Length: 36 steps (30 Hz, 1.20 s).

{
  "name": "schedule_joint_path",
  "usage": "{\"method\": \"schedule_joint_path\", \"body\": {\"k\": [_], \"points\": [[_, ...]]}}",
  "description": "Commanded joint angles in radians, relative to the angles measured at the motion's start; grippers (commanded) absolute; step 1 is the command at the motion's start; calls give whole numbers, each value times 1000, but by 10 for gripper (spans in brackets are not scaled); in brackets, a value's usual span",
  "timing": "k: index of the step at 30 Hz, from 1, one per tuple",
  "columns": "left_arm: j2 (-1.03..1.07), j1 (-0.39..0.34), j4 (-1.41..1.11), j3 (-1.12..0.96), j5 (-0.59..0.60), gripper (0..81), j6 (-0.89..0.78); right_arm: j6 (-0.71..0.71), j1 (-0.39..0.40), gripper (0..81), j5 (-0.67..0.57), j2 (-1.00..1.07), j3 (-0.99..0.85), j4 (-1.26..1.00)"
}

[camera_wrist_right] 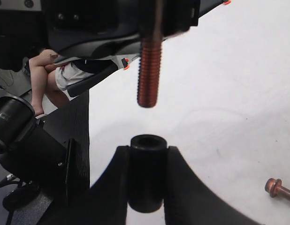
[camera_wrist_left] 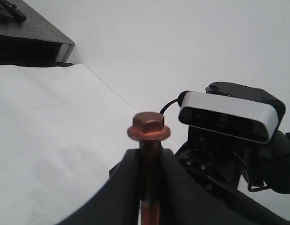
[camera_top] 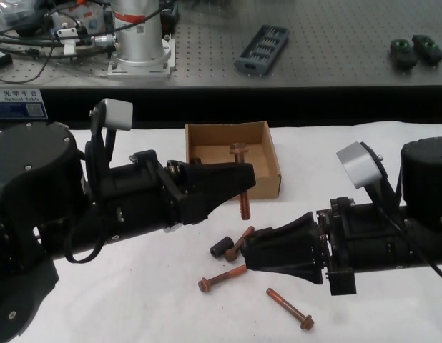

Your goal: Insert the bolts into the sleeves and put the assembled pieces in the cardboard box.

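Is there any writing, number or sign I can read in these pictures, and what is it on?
Blue and white label on the far bench's front edge: reads "光学平台", with "Optical Table" beneath.
Small sticker on the silver column: too small to read.
Cardboard box and held bolt: no print visible.

High view looks forward and down from behind; 2 wrist views sit close, sharing the bolt (camera_wrist_left: 148,131).

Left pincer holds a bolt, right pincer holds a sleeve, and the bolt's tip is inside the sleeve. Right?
No. The right wrist view shows the bolt tip apart from the sleeve, with a gap between them. The rest is right.
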Motion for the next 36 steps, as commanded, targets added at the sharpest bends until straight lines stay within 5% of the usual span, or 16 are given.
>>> {"method": "schedule_joint_path", "body": {"k": [1, 19, 36], "points": [[-4, -4, -13, -10, -15, 6, -16, -6, -1, 43, -22, 1, -4, -18], [-4, -8, 25, -10, -43, 6, -46, 9, -1, 43, -25, 1, -4, -26], [-4, -8, 25, -10, 56, 6, -47, 53, -1, 43, -21, 1, -4, -101]]}}
